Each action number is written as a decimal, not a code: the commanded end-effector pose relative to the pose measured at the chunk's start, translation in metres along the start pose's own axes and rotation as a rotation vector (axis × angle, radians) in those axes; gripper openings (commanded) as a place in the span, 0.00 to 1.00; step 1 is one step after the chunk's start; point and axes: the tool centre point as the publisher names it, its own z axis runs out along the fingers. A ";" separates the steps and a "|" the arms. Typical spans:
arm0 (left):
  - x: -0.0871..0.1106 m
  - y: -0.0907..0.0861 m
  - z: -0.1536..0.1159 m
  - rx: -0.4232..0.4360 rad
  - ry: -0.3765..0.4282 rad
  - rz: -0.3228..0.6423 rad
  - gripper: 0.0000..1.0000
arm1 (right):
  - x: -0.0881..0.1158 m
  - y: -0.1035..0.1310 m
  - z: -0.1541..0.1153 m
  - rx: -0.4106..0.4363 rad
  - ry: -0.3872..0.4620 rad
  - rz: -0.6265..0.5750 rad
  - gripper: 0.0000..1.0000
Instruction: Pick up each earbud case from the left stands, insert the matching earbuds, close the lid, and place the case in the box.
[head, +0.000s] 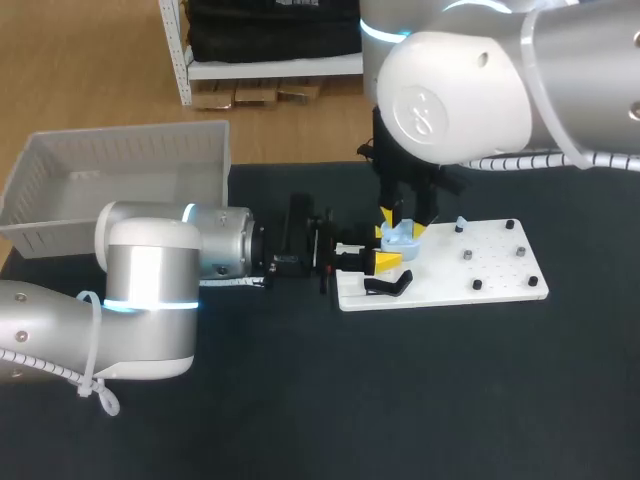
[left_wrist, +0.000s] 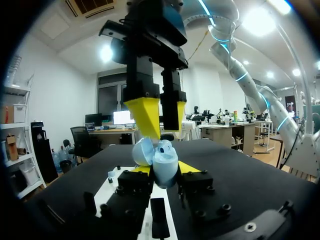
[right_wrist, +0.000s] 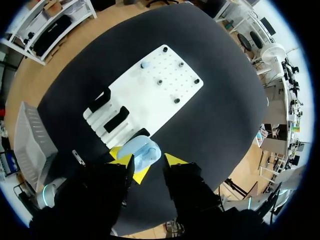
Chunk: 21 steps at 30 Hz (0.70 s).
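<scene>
The left tool (left_wrist: 164, 170) is clamped on the light blue earbud case (left_wrist: 162, 159), one yellow tip on each side, and the case's lid is open. It is held just above the left end of the white board (head: 470, 275), toward the far edge of the tabletop (head: 400, 400). The right tool (left_wrist: 164, 131) hangs directly over the case, right at its open top. It grips nothing.

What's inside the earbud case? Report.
The pale blue case, lid open, is clamped in the left fingers; the right gripper hangs over its opening, hiding what is inside.
</scene>
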 end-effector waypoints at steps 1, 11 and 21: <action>0.001 -0.002 0.000 -0.005 -0.003 0.003 0.00 | 0.002 -0.010 0.000 -0.032 -0.005 0.003 0.40; 0.001 -0.002 0.000 -0.005 -0.003 0.003 0.00 | 0.001 -0.036 -0.037 -0.246 0.059 -0.053 0.38; 0.001 -0.002 0.000 -0.005 -0.003 0.003 0.00 | -0.042 -0.060 -0.044 -0.513 -0.034 -0.364 0.43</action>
